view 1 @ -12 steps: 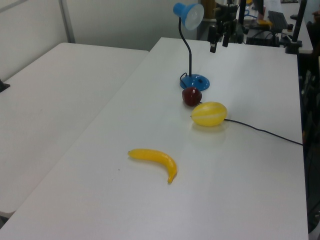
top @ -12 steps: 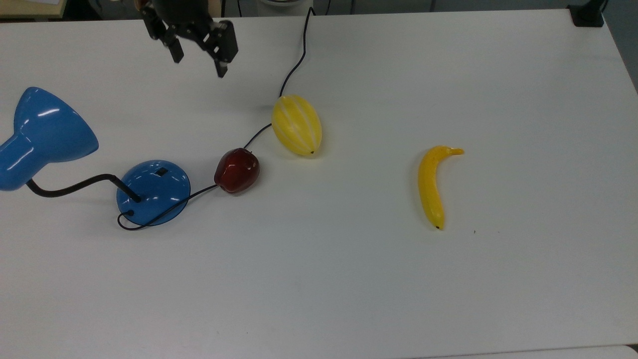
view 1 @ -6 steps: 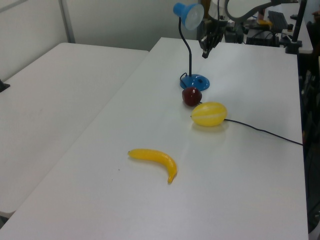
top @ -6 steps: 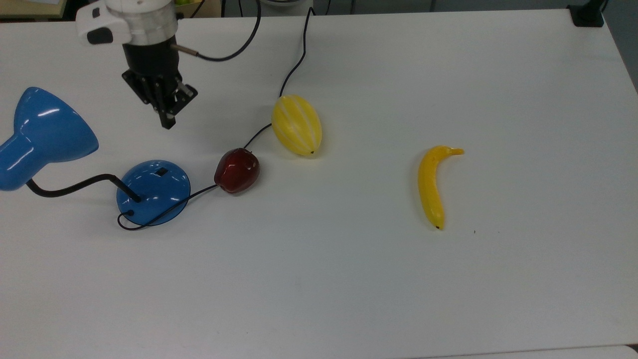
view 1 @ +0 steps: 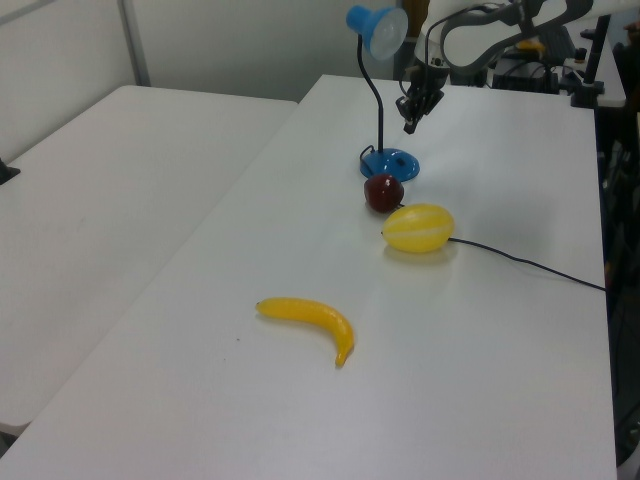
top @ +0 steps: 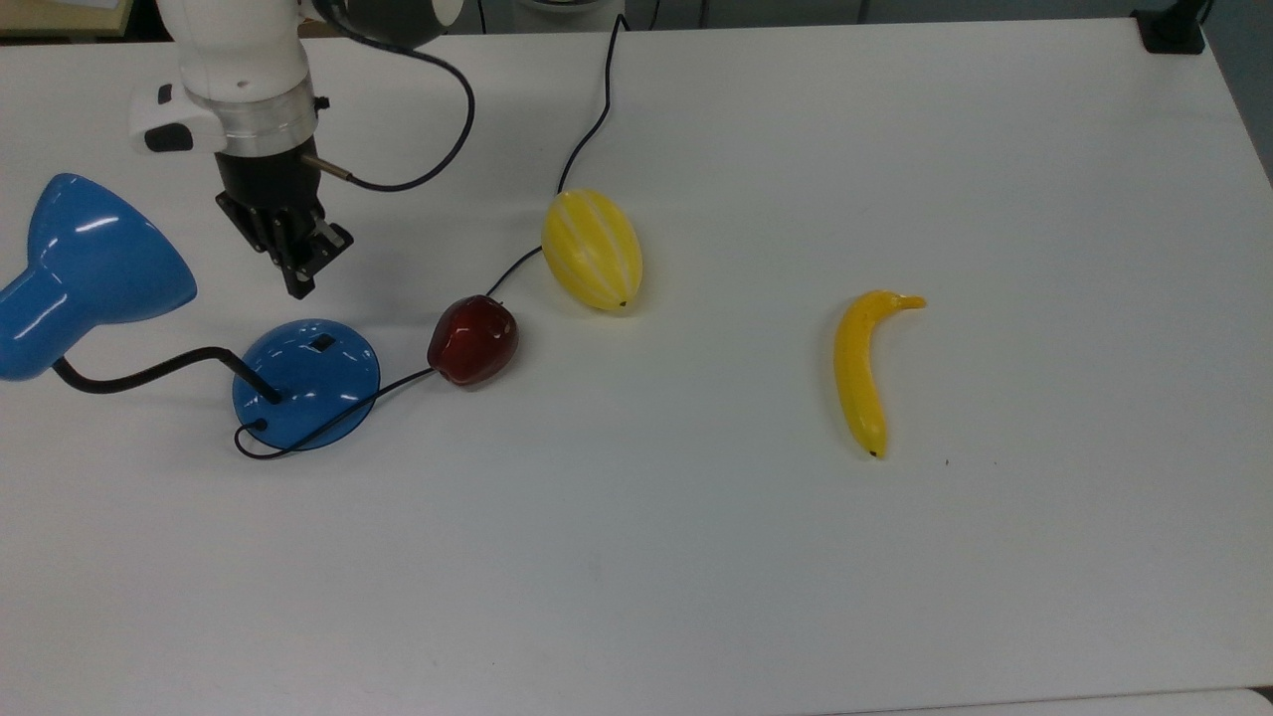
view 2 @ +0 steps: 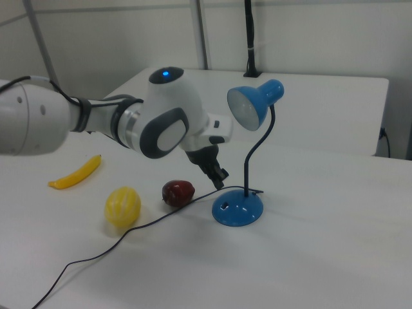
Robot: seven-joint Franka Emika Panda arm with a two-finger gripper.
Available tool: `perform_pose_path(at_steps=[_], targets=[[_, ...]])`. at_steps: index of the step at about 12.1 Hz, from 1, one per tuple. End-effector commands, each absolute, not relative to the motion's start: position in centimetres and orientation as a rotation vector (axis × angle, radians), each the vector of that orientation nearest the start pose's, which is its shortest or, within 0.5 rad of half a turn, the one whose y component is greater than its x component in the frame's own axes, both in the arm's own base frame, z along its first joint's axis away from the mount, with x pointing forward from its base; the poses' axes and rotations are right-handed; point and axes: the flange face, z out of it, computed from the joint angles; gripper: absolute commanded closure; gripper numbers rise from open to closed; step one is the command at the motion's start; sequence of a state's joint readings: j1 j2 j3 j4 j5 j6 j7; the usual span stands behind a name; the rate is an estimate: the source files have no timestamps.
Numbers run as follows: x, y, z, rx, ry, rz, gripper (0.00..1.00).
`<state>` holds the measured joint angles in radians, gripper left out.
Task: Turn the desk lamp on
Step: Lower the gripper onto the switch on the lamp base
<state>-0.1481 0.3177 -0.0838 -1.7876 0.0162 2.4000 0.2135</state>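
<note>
I have the gripper (top: 298, 286) clenched on nothing, fingers pressed together, hanging above the white table (top: 696, 557) just off the desk lamp (top: 306, 383) base, at about twelve o'clock from it in the top view. The lamp sits near the top view's left edge, its shade (top: 90, 264) leaning out at ten o'clock from the base (its black switch (top: 321, 343) faces the gripper). At three o'clock from the base lies a red apple (top: 473, 339), touching the black cord (top: 587, 129), then a yellow melon (top: 592, 249). A banana (top: 863, 370) lies well apart, with open tabletop all around it and toward six o'clock.
</note>
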Motion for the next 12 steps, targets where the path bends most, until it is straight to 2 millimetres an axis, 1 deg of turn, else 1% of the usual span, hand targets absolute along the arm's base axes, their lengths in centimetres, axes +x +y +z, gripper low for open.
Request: perform_pose_path(at_steps=[1, 3, 5, 7, 12], targets=[[65.0, -15.4, 38.6, -3.062, 0.707, -0.458, 1.00], [65.2, -15.5, 37.2, -3.067, 0.707, -0.437, 1.00], [65.6, -15.6, 36.9, -3.057, 0.706, -0.501, 1.00], [65.7, -15.6, 35.8, -3.060, 0.709, -0.485, 1.00], [66.2, -15.2, 35.2, -3.054, 0.706, -0.516, 1.00]])
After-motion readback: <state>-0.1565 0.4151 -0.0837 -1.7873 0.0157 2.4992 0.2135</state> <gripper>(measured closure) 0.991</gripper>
